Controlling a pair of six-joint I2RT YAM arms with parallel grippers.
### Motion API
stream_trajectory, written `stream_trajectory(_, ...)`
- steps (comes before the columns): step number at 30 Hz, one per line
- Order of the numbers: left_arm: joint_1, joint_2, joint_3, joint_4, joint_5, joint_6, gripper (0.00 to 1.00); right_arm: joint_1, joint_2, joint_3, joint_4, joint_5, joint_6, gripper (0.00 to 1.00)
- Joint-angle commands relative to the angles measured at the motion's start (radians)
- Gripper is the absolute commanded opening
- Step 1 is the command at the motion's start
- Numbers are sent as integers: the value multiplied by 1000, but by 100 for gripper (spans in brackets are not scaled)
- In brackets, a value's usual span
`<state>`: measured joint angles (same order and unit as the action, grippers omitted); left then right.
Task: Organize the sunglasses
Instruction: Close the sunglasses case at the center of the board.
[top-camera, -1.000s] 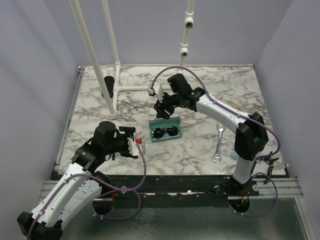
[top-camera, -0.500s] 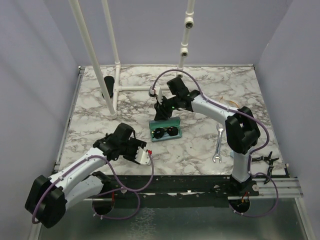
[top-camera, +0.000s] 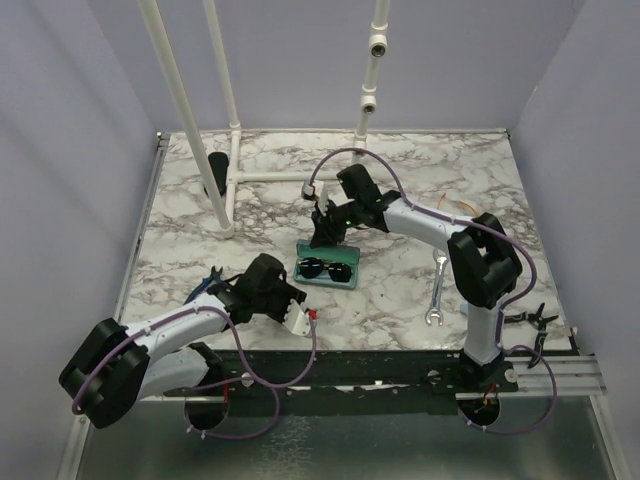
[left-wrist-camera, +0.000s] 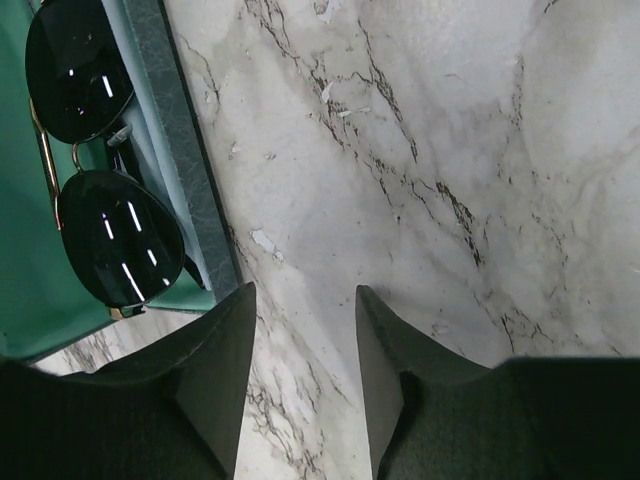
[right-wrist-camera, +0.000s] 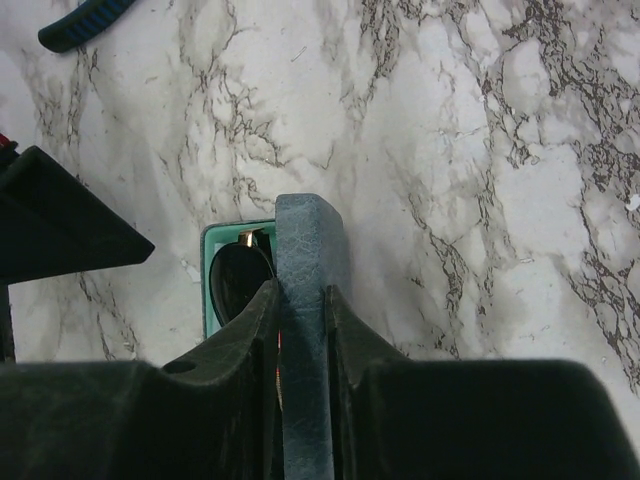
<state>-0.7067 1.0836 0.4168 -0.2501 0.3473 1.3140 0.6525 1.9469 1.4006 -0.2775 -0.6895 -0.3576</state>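
The dark wire-frame sunglasses (top-camera: 328, 268) lie in an open blue-grey case with a green lining (left-wrist-camera: 190, 200); their dark lenses (left-wrist-camera: 115, 235) show at upper left in the left wrist view. My right gripper (right-wrist-camera: 300, 288) is shut on the case's raised lid (right-wrist-camera: 310, 235), seen edge-on, with one lens (right-wrist-camera: 238, 285) just left of it. My left gripper (left-wrist-camera: 305, 300) hangs open over bare marble just beside the case's near edge, with nothing between its fingers. From above, my right gripper (top-camera: 322, 232) is behind the case and my left gripper (top-camera: 297, 312) in front-left. A faint yellow-orange pair (top-camera: 464, 208) lies far right.
A wrench (top-camera: 437, 290) lies right of the case, with black pliers (top-camera: 530, 318) at the table's near right edge. A blue-handled tool (right-wrist-camera: 85, 22) lies by the left arm. White pipe uprights (top-camera: 190, 120) and a black case (top-camera: 217, 172) stand at the back left.
My left arm swung right and down to the case's near side, its jaws narrowing. My right gripper dropped onto the lid and closed on it; the case shifted slightly.
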Motion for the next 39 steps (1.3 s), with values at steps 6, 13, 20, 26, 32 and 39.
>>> stream_trajectory(6, -16, 105, -86, 288, -92, 21, 27, 10, -140, -240, 263, 36, 88, 18)
stream_trajectory(13, -15, 148, -96, 357, -80, 34, 19, 61, -209, -317, 343, 139, 88, 17)
stream_trajectory(20, -16, 165, -94, 381, -59, -16, 15, 79, -228, -369, 420, 243, 156, 15)
stream_trajectory(26, -14, 179, -90, 448, -83, -119, 12, 94, -280, -446, 509, 311, 201, 15)
stream_trajectory(32, -11, 207, -86, 556, -84, -174, 1, 179, -315, -533, 583, 467, 232, 15)
stream_trajectory(39, -5, 238, -94, 636, -52, -162, 0, 244, -340, -639, 642, 576, 302, 18)
